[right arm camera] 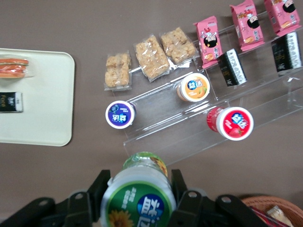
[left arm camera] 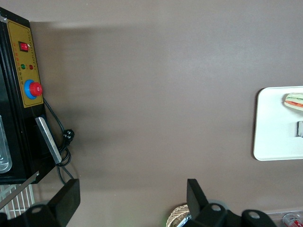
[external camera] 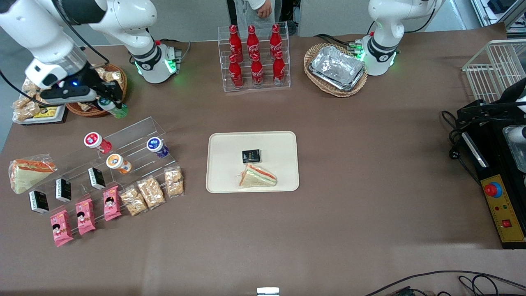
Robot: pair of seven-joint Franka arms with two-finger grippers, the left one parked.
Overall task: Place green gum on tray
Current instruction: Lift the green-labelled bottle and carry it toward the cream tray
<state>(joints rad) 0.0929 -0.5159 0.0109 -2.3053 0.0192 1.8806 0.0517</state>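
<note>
My right gripper [external camera: 110, 103] is shut on the green gum [external camera: 115, 108], a small bottle with a green body and a white lid, held in the air above the top step of the clear display stand [external camera: 123, 139]. The wrist view looks straight onto the green gum [right arm camera: 139, 189] with a black finger pressed on each side of its lid. The cream tray [external camera: 251, 161] lies flat in the middle of the table, between the two arms. On the tray [right arm camera: 42, 99] lie a wrapped sandwich [external camera: 258, 176] and a small black packet [external camera: 251, 156].
The stand carries red [external camera: 97, 142], orange [external camera: 118, 163] and blue [external camera: 157, 146] gum bottles, black packets, pink snack bags and nut bars. A wicker basket of snacks [external camera: 102, 88] sits under the arm. A cola bottle rack [external camera: 254, 57] and a basket of foil trays [external camera: 337, 70] stand farther from the camera.
</note>
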